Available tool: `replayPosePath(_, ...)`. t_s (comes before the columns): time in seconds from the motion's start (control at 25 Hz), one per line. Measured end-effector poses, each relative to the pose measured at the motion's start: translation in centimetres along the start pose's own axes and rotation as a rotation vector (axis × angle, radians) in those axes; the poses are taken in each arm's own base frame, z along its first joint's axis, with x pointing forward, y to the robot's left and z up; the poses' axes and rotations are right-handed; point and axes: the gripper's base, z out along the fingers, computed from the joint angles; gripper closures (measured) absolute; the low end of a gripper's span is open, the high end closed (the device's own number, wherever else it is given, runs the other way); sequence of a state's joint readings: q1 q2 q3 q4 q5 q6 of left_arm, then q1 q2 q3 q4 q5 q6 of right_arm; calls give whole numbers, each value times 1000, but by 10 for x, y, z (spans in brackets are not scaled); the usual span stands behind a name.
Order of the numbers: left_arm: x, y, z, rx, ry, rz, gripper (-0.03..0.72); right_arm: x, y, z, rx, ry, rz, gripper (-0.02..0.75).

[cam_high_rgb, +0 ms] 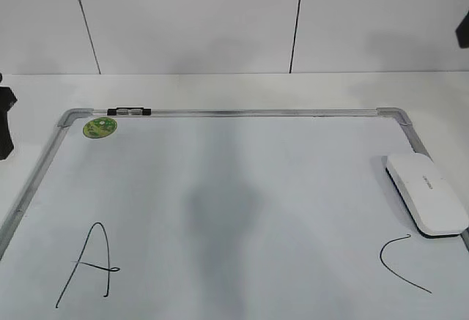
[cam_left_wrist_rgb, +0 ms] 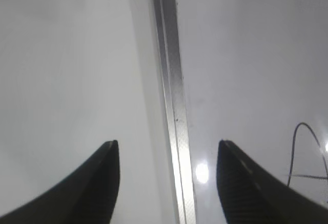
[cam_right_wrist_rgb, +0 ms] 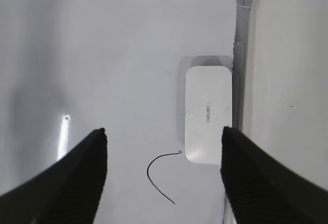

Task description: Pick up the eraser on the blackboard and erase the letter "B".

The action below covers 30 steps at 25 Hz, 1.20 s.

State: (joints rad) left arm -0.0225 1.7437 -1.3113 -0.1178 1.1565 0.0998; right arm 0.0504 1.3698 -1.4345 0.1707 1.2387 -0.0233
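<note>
**The eraser lies at the right edge, and no "B" is visible**

The eraser (cam_high_rgb: 426, 194) lies on the blackboard (cam_high_rgb: 220, 188), right side, touching the frame. Your right gripper (cam_right_wrist_rgb: 164, 142) hangs above it, spread wide and empty. The left gripper (cam_left_wrist_rgb: 168, 155) is spread too, over the left frame. Between the "A" (cam_high_rgb: 89, 265) and the "C" (cam_high_rgb: 401, 263) you see only a faint grey smear. A finger may catch the frame beside the eraser.

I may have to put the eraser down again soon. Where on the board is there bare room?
The widest bare patch on the board lies between the A and the C, up to the green sticker. The eraser crowds the right edge above the C.
</note>
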Motion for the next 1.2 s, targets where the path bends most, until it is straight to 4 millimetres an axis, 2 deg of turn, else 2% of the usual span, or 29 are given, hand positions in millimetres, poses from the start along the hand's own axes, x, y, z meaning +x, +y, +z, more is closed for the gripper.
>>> replayPosePath(0.16, 11, -1, -22, -18, -14, 15, 245, 29, 3, -26, -2, -45, -9, 204)
replayPosePath(0.28, 20, -4, -43, -23, -70, 22, 283, 51, 4, -43, 7, -78, -20, 204)
replayPosePath(0.44, 40, -9, -83, -32, -190, 34, 338, 87, 3, -66, 53, -143, -43, 205)
replayPosePath(0.68, 94, -19, -145, -43, -407, 56, 398, 144, 2, -90, 76, -255, -38, 204)
replayPosePath(0.8, 125, -24, -158, -28, -466, 61, 438, 177, 2, -97, 70, -310, -15, 204)
replayPosePath(0.96, 167, -27, -161, -25, -516, 67, 456, 213, 0, -96, 84, -365, -45, 205)
replayPosePath(1.2, 240, -29, -150, -31, -624, 79, 459, 254, -7, -68, 103, -358, -80, 205)
